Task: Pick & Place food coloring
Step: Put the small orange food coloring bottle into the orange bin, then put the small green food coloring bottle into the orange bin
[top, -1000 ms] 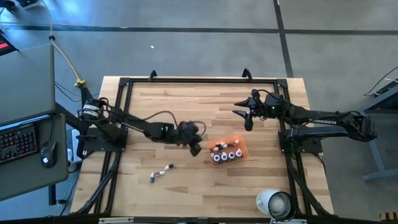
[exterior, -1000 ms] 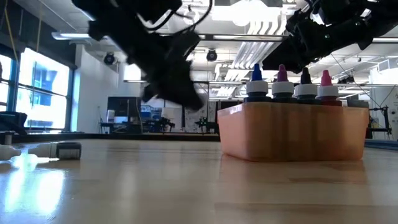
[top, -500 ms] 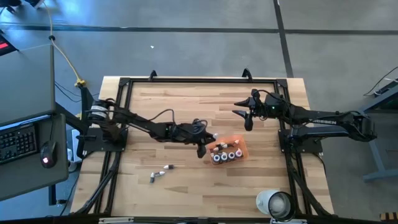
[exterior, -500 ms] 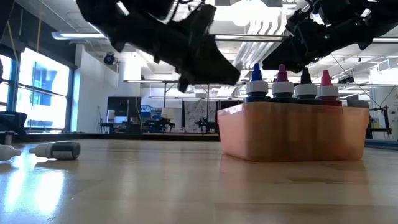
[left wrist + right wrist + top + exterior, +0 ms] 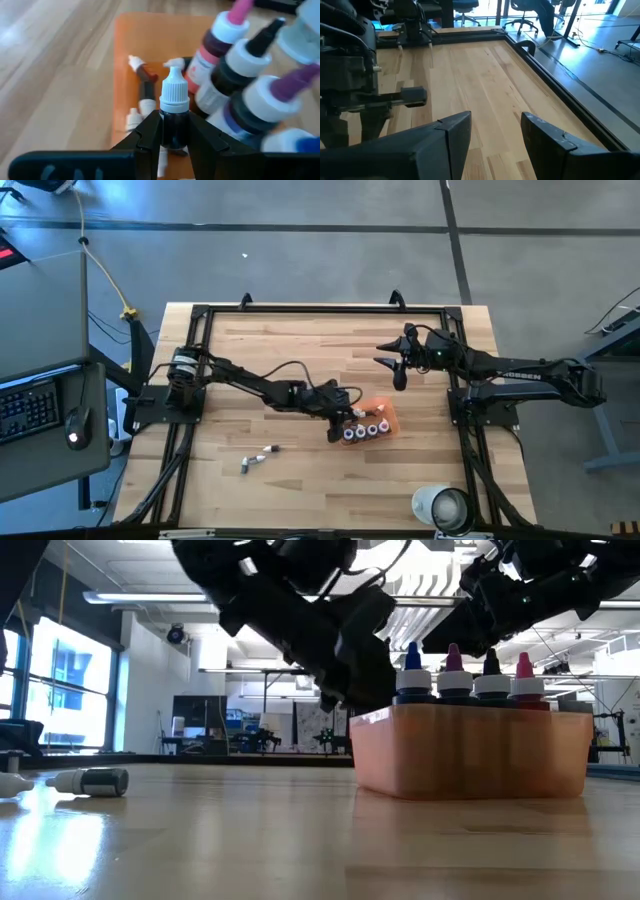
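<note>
My left gripper reaches over the left end of the orange tray, shut on a small food coloring bottle with a dark body and a white pointed cap. Several bottles with blue, pink, black and magenta caps stand upright in a row in the tray. Others lie flat on its floor. Three more bottles lie on their sides on the table at the near left. My right gripper hangs open over the far right of the table, holding nothing. My left gripper pinches the bottle's dark body between its two fingers, just below the white cap. The fingers come from the table's left, slanting downward. The cap end sticks out past the fingertips. The bottle is clear of the tray floor, over the bottles lying there.
A white round cup stands at the near right corner. A black frame runs round the wooden table. The three loose bottles lie left of the tray, with bare wood between them and it.
My left gripper has travelled toward the table's right, from left of the tray to over its left end, carrying the bottle. Its wrist has rolled on the way. My right gripper has kept still.
</note>
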### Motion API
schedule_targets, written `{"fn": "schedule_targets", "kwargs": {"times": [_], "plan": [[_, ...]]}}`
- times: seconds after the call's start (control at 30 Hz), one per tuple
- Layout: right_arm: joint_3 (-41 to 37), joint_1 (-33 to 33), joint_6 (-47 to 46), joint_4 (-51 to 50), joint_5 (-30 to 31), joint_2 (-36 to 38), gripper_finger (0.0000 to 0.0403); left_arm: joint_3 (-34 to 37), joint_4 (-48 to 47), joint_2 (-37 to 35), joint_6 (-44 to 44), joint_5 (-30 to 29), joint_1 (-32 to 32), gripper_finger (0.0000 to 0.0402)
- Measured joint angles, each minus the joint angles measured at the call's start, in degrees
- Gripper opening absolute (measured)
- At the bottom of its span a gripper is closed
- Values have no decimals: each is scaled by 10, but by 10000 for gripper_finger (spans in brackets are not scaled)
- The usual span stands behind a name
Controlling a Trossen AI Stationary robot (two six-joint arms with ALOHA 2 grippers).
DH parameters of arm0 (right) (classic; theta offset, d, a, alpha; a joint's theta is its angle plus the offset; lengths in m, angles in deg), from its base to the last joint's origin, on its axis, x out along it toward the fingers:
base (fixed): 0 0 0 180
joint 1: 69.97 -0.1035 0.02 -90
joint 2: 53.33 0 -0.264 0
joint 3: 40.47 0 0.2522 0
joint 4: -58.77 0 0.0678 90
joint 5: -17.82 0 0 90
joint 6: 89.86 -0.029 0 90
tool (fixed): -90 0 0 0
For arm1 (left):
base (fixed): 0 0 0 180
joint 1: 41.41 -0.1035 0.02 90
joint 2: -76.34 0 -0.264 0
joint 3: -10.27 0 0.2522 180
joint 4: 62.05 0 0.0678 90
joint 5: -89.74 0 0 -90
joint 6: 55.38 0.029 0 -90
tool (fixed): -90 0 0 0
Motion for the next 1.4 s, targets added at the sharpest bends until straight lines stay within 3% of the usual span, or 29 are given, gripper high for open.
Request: {"fn": "schedule_targets", "kwargs": {"times": [0.13, 0.5, 0.63, 0.73, 0.87, 1.03, 1.2, 1.4], "plan": [[0, 0, 0, 0, 0, 0, 167, -21, -40, 3, 0, -3, 0, 77], [0, 0, -1, 0, 0, 0, 167, -56, -68, 3, 11, -2, 0, 141], [0, 0, -2, -2, 0, 0, 167, -95, -199, -16, 24, 40, 0, 139], [0, 0, -2, -7, 0, 0, 167, -146, -374, -36, 9, 68, 4, 135], [0, 0, -1, -10, 0, 0, 167, -234, -660, -34, -69, 105, 14, 130], [0, 0, -1, -13, 0, 0, 167, -283, -885, -35, -215, 74, 54, 126], [0, 0, -2, -13, 0, 0, 167, -283, -992, -34, -359, 67, 131, 126], [0, 0, -3, -14, -18, 0, 167, -283, -953, -23, -475, 46, 237, 126]]}}
